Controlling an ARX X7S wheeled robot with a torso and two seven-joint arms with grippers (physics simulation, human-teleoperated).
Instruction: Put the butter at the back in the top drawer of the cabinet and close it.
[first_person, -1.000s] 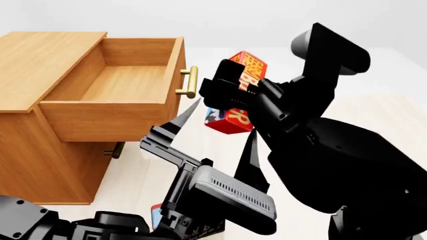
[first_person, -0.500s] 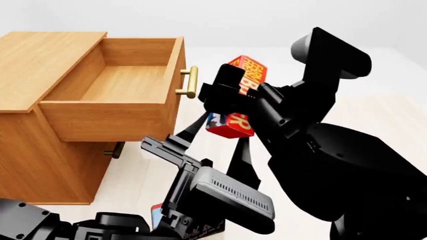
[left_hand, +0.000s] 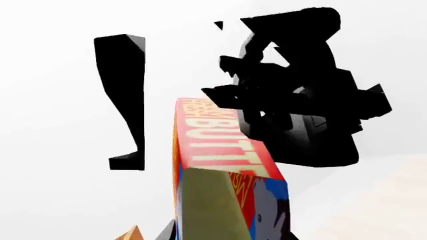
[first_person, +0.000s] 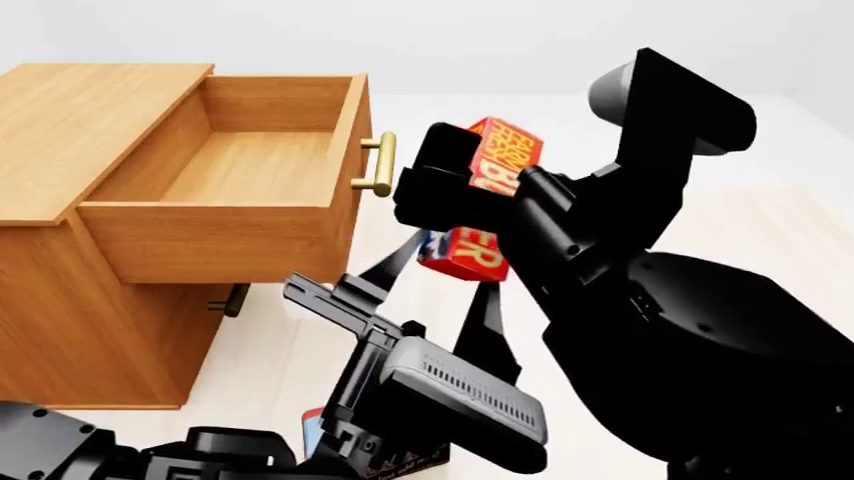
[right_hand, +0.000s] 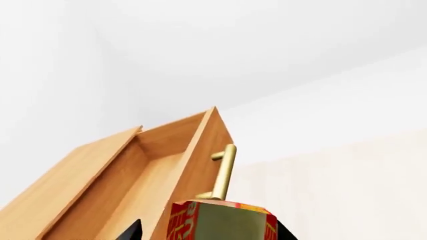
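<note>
Butter (first_person: 491, 190): one, in right hand (first_person: 447, 185); top drawer (first_person: 227, 180) open.

Butter (first_person: 499, 165): red-and-orange carton with white lettering and a blue patch near one end, tilted on end, off the floor, just beside the brass handle (first_person: 383, 165) – outside the drawer.
Top drawer (first_person: 227, 170): light wood box, pulled fully out of the cabinet's front (nothing visible inside).
Cabinet (first_person: 67, 290): orange-brown wood, flat top – one lower brass handle partly shows beneath the open drawer.
</note>
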